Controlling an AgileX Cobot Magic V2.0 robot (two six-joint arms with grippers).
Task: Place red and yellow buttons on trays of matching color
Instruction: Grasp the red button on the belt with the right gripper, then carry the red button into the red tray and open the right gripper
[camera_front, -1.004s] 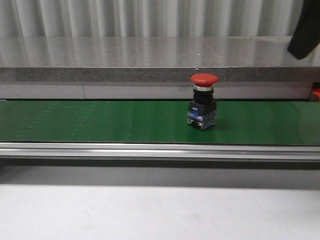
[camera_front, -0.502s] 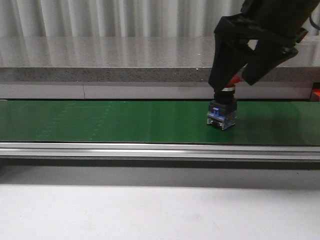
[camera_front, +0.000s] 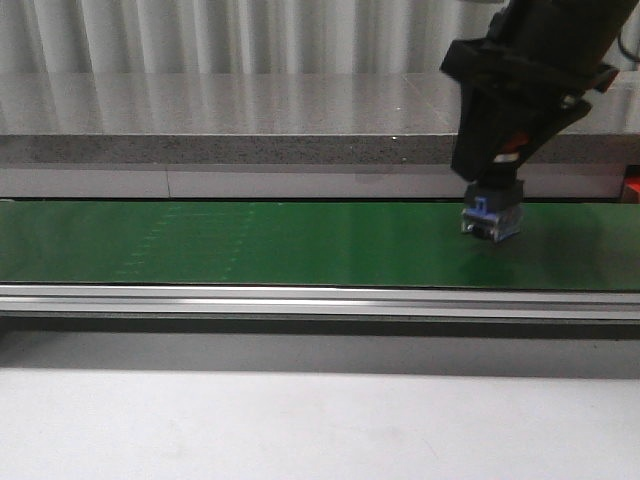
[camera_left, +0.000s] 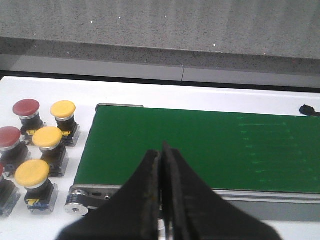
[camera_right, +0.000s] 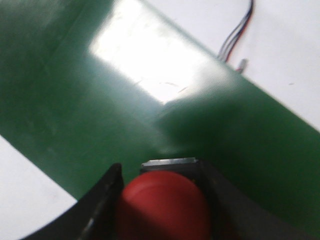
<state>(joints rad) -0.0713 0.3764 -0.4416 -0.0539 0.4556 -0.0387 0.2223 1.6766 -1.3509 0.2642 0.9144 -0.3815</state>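
Front view: the right hand (camera_front: 497, 165) has closed around the red button (camera_front: 491, 216) and lifted it just off the green belt (camera_front: 250, 245). Only the button's bluish base and a sliver of red cap show beneath the black fingers. Beyond the hand runs a grey stone ledge (camera_front: 220, 115).

Left wrist view: the left hand (camera_left: 161, 200) is clenched with nothing between its fingers, the two tips pressed together above the near edge of the green belt (camera_left: 200, 145). Off to one side of the hand, on the white desk (camera_left: 60, 95), stands a cluster of spare buttons (camera_left: 37, 145), red and yellow caps mixed.

Right wrist view: the red button's cap (camera_right: 162, 207) sits squarely between the right hand's fingers (camera_right: 102, 200), both touching it, with green belt (camera_right: 75, 100) under and beyond the hand
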